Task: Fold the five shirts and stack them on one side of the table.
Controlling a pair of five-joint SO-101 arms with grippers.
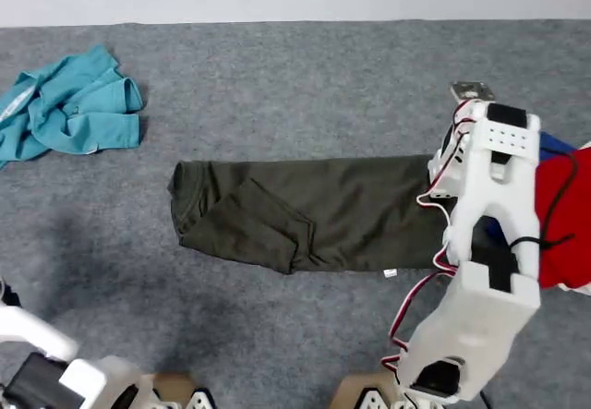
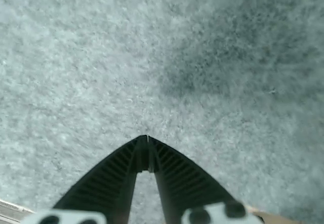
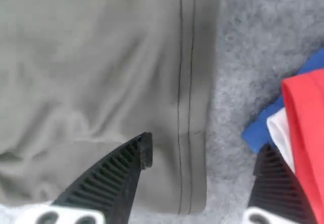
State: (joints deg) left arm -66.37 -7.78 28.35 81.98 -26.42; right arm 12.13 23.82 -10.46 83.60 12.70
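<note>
- Dark olive cotton shirt (image 1: 305,210) is seen partly folded, sleeves tucked in, at the middle of the grey felt-like surface (image 1: 277,67).
- Its stitched hem lies just beside a pile of folded red, blue and white shirts (image 1: 565,215) at one side.
- A crumpled teal shirt (image 1: 69,104) lies well apart, unfolded.
- The right pincer (image 3: 205,155) is spread wide over that hem, with nothing gripped.
- The left pincer (image 2: 148,143) is closed on nothing above bare surface.
- Risk: the pile's edge could be caught with the hem, since one finger sits close to it.
- Risk: if only the top layer is pinched, the fold could be pulled apart.
</note>
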